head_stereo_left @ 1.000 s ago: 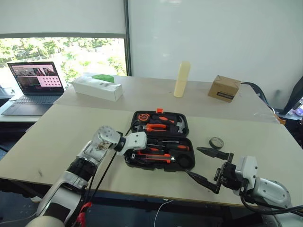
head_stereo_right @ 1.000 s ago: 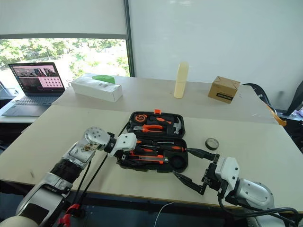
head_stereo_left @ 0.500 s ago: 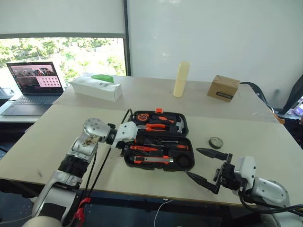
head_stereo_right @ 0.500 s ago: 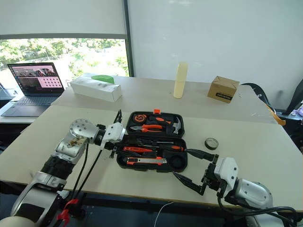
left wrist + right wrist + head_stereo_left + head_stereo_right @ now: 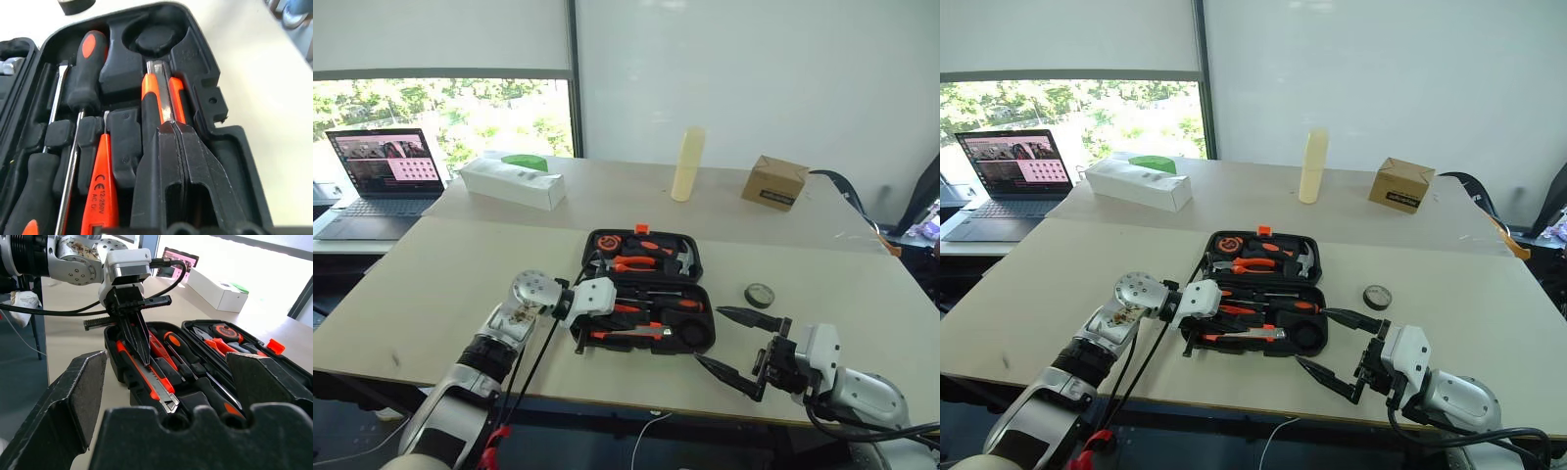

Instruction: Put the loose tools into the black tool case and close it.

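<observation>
Beige bench under a white wall, window at left. Black tool case lying open mid-bench, lid half on the far side with orange latch, hammer and orange-handled pliers seated in it. Near half holding two orange-and-black-handled screwdrivers in their recesses, slim orange tool alongside, round recess at the case's right end unfilled. Orange-and-black utility knife lying along the case's front edge, blade end tilted up over the recess in right wrist view, not clearly seated. Left tool at the case's left end, fingers clenched tight together, tips pressed down on the knife's top in left wrist view; no grasp visible, only contact from above. Right tool hovering off the case's right front corner, released, fingers spread wide, nothing between them, apart from the case. Small dark tape roll flat on the bench to the right of the case, beyond the right tool, well clear of both. Far bench section: open laptop at left edge, white oblong box with something green on it, pale yellow cylinder upright, brown cardboard box at right. Black cables running along the left arm.
</observation>
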Action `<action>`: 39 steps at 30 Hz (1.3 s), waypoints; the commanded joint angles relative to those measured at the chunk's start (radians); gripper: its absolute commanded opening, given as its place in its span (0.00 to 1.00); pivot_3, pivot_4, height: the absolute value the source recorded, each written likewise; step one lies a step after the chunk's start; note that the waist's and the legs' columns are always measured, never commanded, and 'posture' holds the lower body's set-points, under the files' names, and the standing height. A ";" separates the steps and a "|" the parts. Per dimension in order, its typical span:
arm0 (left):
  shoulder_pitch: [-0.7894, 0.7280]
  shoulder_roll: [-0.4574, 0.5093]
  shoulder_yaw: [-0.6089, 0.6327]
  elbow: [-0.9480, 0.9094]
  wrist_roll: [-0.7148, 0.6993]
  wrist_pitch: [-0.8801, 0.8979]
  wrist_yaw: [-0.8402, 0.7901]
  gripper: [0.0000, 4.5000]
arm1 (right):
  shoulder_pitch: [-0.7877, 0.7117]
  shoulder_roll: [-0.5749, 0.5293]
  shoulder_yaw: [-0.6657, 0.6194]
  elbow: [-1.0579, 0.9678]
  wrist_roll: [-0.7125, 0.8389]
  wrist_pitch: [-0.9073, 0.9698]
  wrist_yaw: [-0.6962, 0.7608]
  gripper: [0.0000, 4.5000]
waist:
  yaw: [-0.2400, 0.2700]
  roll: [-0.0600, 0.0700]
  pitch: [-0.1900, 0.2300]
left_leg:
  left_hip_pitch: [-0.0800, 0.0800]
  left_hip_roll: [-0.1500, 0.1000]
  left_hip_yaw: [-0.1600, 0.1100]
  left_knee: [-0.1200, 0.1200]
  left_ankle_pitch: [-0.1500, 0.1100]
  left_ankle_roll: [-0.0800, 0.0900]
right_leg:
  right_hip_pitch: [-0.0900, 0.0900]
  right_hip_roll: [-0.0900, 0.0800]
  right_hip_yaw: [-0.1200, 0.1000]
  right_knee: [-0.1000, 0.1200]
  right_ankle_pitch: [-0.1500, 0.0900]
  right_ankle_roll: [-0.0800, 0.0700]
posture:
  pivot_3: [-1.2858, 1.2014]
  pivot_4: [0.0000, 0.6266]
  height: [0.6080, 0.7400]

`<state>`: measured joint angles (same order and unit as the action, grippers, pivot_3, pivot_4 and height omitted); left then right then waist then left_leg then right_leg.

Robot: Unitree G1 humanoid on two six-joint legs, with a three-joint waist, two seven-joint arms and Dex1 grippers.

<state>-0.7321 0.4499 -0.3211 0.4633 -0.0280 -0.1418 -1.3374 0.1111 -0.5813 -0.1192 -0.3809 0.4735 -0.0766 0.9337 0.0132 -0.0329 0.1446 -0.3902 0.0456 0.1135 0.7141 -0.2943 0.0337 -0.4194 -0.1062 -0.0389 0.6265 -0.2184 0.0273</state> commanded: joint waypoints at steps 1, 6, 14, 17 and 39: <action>0.001 -0.002 -0.021 0.054 0.071 0.095 0.082 0.01 | 0.005 -0.007 -0.024 -0.035 0.007 -0.005 -0.011 1.00 | 0.002 0.000 0.000 | 0.000 0.000 -0.001 0.000 0.000 0.000 | 0.001 0.000 0.000 0.000 0.000 0.000 | 0.52 0.24 1.00; 0.030 -0.020 -0.022 0.042 0.053 0.254 0.120 0.01 | 0.035 -0.013 -0.049 -0.054 0.014 0.001 -0.023 1.00 | 0.000 0.001 -0.003 | 0.002 0.000 -0.002 0.001 0.001 0.001 | 0.003 0.000 0.000 0.000 0.002 0.000 | 0.52 0.24 1.00; 0.067 -0.019 0.052 -0.012 -0.049 0.134 0.087 0.01 | 0.195 -0.043 -0.213 -0.081 0.070 0.038 -0.045 1.00 | -0.004 0.006 -0.008 | 0.007 0.000 -0.002 -0.001 0.001 0.002 | 0.007 0.000 0.001 0.000 0.001 -0.001 | 0.52 0.24 1.00; 0.089 0.003 0.196 -0.097 -0.229 0.187 0.035 0.12 | 0.324 -0.021 -0.350 0.003 0.049 -0.020 -0.038 1.00 | -0.002 0.006 -0.007 | 0.004 0.000 -0.002 -0.002 0.001 0.002 | 0.003 0.000 0.001 0.000 0.001 -0.001 | 0.52 0.24 1.00; 0.308 0.187 0.402 -0.136 -0.399 0.055 -0.163 0.99 | -0.686 -0.293 0.264 0.663 -0.383 0.496 -0.018 1.00 | -0.003 0.007 -0.003 | -0.013 0.000 0.002 -0.002 0.008 -0.003 | -0.010 0.001 -0.002 -0.001 0.003 -0.001 | 0.52 0.24 1.00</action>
<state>-0.4363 0.6289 0.0624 0.3660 -0.4069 -0.0870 -1.5100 -0.5392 -0.8749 0.1364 0.2318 0.1311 0.4474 0.9091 0.0104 -0.0256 0.1413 -0.4051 0.0450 0.1160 0.7119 -0.2867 0.0312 -0.4307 -0.1061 -0.0407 0.6241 -0.2151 0.0274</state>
